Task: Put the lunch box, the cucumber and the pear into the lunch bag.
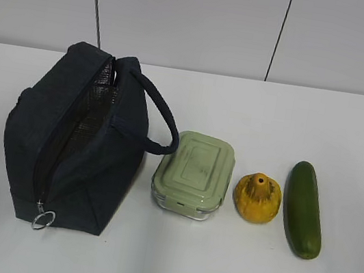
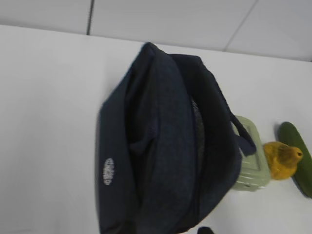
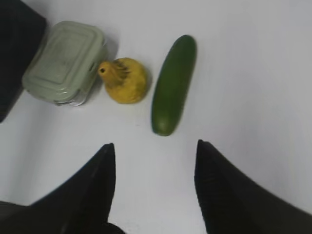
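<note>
The navy lunch bag (image 1: 74, 140) stands at the left with its zipper open and its dark lining showing; it fills the left wrist view (image 2: 165, 146). The lunch box (image 1: 193, 173) with its sage-green lid sits right of the bag. The yellow pear (image 1: 257, 197) lies beside it, then the dark green cucumber (image 1: 305, 209). In the right wrist view the lunch box (image 3: 66, 61), pear (image 3: 124, 80) and cucumber (image 3: 173, 83) lie ahead of my open, empty right gripper (image 3: 153, 146). Only a small dark tip shows at the bottom edge of the left wrist view. Neither gripper shows in the exterior view.
The white table (image 1: 230, 269) ends at a grey panelled wall (image 1: 188, 13) behind. The bag's loop handle (image 1: 161, 116) arches toward the lunch box. A metal ring pull (image 1: 43, 218) hangs at the bag's near end.
</note>
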Robot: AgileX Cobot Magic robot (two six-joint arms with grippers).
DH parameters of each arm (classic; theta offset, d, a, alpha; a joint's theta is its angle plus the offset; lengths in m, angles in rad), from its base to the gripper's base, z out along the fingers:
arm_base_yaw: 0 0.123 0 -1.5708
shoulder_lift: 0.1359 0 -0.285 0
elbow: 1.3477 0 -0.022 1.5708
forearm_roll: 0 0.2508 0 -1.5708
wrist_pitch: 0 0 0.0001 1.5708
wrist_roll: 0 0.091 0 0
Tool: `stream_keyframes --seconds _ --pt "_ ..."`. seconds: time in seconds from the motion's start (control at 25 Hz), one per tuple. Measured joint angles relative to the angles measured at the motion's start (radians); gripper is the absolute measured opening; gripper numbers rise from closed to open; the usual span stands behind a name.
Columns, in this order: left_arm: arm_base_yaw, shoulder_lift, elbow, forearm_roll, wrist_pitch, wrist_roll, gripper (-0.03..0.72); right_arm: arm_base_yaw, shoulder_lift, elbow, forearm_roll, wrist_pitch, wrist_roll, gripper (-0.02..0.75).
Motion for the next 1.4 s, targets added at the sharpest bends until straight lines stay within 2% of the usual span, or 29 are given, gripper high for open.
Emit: stream_keyframes --seconds 0.12,0.32,0.44,0.56,0.68,0.8,1.0,1.16,1.4 --pt "0.0 0.13 -0.025 -0.129 -0.008 0.144 0.246 0.0 0.102 0.0 0.096 -0.041 -0.099 0.4" --pt "0.021 0.324 -0.113 -0.275 0.025 0.318 0.246 -0.002 0.251 -0.004 0.119 -0.074 -0.158 0.355" --pt "0.098 0.401 -0.17 -0.363 0.108 0.411 0.246 -0.034 0.325 -0.029 0.123 -0.076 -0.175 0.344" --pt "0.231 0.438 -0.206 -0.466 0.162 0.468 0.246 -0.116 0.378 -0.075 0.172 -0.074 -0.222 0.333" --pt "0.276 0.469 -0.212 -0.538 0.184 0.52 0.246 -0.197 0.428 -0.119 0.358 -0.054 -0.36 0.313" --pt "0.265 0.495 -0.212 -0.497 0.215 0.542 0.246 -0.223 0.501 -0.152 0.449 -0.036 -0.469 0.302" --pt "0.226 0.494 -0.212 -0.395 0.216 0.534 0.246 -0.228 0.605 -0.16 0.453 -0.037 -0.486 0.3" --pt "0.158 0.494 -0.212 -0.261 0.186 0.458 0.246 -0.229 0.632 -0.161 0.434 -0.042 -0.488 0.3" --pt "0.111 0.494 -0.212 -0.249 0.135 0.444 0.247 -0.229 0.639 -0.161 0.424 -0.05 -0.488 0.3"
